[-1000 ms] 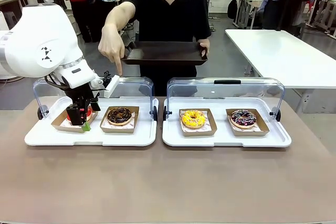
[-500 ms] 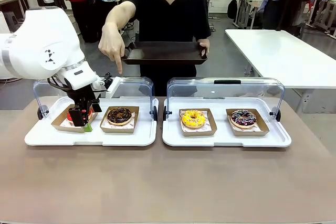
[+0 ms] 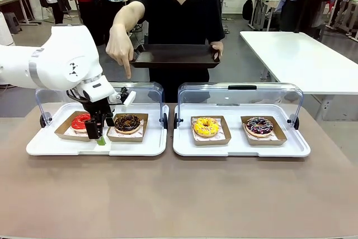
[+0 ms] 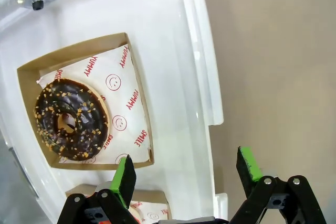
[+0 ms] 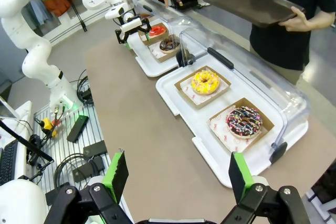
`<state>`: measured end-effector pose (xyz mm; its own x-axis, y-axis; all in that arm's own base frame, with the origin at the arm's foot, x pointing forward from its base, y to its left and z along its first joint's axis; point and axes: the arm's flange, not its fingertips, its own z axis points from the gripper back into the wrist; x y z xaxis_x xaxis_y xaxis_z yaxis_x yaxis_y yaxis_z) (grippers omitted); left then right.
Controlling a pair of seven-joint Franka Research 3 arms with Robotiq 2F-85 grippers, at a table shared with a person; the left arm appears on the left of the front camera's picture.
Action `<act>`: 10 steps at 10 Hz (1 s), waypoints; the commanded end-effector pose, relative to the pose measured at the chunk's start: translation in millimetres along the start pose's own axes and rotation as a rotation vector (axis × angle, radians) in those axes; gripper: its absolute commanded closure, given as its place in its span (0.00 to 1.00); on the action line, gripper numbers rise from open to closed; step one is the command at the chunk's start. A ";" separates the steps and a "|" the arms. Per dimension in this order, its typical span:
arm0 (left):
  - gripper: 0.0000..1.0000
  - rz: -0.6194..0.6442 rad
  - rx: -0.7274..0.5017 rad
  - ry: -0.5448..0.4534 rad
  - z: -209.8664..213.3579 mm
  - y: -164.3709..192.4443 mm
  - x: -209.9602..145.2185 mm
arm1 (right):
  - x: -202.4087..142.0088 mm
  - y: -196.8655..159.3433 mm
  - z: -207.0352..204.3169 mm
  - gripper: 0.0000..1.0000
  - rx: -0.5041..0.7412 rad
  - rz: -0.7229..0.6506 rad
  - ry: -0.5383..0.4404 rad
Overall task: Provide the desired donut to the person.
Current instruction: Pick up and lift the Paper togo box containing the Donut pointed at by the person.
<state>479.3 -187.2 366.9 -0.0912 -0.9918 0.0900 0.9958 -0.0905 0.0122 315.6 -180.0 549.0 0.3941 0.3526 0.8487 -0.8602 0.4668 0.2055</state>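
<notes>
Across the worktop [image 3: 179, 194], the person [image 3: 179, 15] holds a brown tray [image 3: 176, 57] and points one hand [image 3: 118, 48] down over the left white tray [image 3: 39, 148]. The target seems to be the chocolate donut [image 3: 127, 122], boxed at that tray's right. The left arm is much the nearer. Its left fingers [image 3: 98, 131], spread wide and empty, hang between that box and the red donut [image 3: 80, 120]. In the left wrist view the chocolate donut lies at ten o'clock from them. The right fingers [image 5: 239, 174] stand wide, well apart.
</notes>
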 end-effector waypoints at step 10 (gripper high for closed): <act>0.47 -0.003 -0.002 0.046 -38.2 21.4 1.4 | 0.0 -1.4 -0.2 0.00 0.007 0.005 -0.020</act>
<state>497.4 -192.5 329.0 -0.1037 -0.9924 0.0669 0.9943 -0.1052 -0.0195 315.6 -180.0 549.0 0.3941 0.3526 0.8487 -0.8602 0.4668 0.2055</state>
